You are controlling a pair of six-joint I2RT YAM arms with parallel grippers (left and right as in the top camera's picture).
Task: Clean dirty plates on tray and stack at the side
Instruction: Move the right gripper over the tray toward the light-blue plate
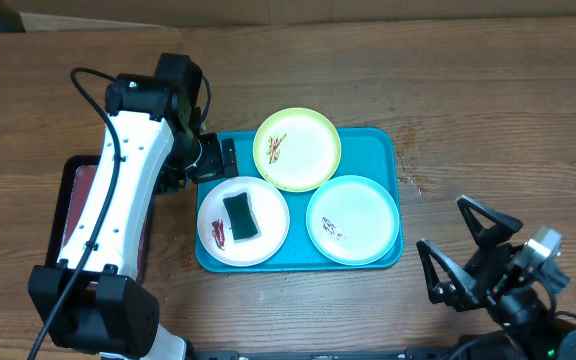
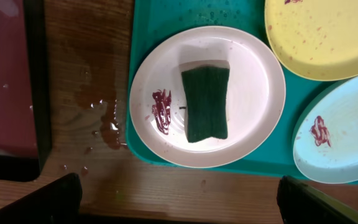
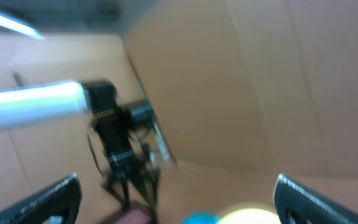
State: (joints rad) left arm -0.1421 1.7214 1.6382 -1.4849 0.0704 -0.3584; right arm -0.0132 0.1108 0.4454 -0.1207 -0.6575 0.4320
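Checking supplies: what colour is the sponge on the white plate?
The sponge is dark green; the left wrist view shows it best.

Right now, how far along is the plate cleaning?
Done: nothing. The yellow-green plate, white plate and mint plate all sit smeared on the tray, none stacked.
In hand: nothing. The sponge lies on the white plate, the left gripper is open near it, and the right gripper is open off to the side.
Left: wipe all three, then stack.
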